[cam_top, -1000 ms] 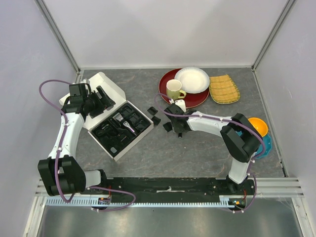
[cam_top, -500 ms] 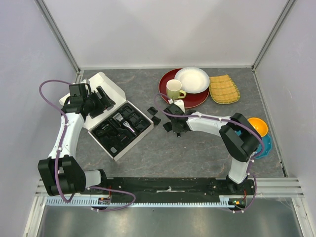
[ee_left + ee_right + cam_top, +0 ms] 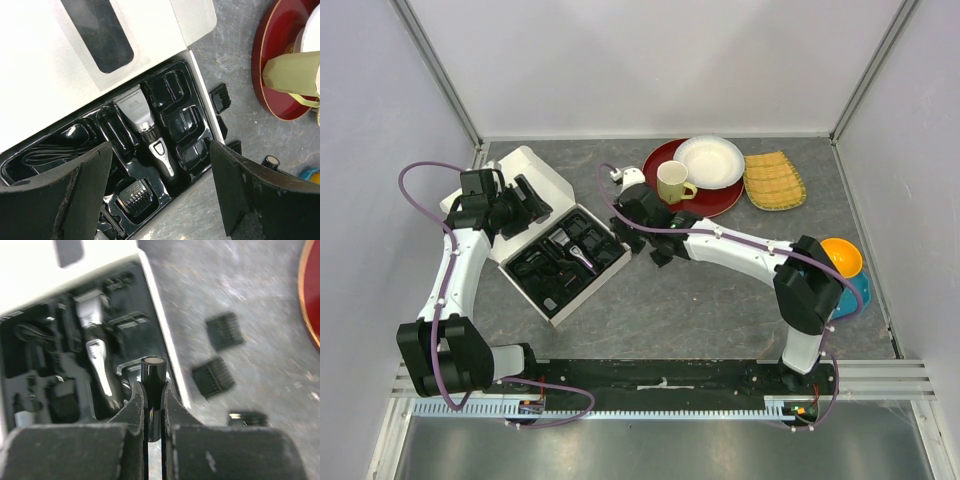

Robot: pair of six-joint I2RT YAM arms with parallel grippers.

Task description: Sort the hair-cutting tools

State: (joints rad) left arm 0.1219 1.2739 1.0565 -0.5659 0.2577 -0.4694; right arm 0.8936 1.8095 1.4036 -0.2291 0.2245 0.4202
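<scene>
The black-and-silver clipper [image 3: 578, 252] lies in the black tray [image 3: 552, 288] of the white box, also seen in the left wrist view [image 3: 150, 135] and the right wrist view [image 3: 97, 355]. A comb guard [image 3: 134, 197] and the cord [image 3: 45, 155] lie in tray pockets. My right gripper [image 3: 626, 224] is shut on the short black cylinder [image 3: 152, 372], held upright over the tray's right rim [image 3: 165, 360]. Loose comb guards [image 3: 225, 331] [image 3: 213, 376] [image 3: 247, 417] lie on the table to the right of the box. My left gripper [image 3: 530, 200] is open and empty above the box [image 3: 160, 195].
The box lid [image 3: 535, 170] lies open at the back left. A yellow mug [image 3: 672, 182] and a white plate [image 3: 710, 160] sit on a red plate [image 3: 655, 165]. A yellow cloth [image 3: 773, 180] lies to their right. An orange bowl and a blue dish [image 3: 845, 255] stand far right.
My right gripper has moved left and back from the loose guards to the box's right edge, carrying the cylinder. The left arm has not moved.
</scene>
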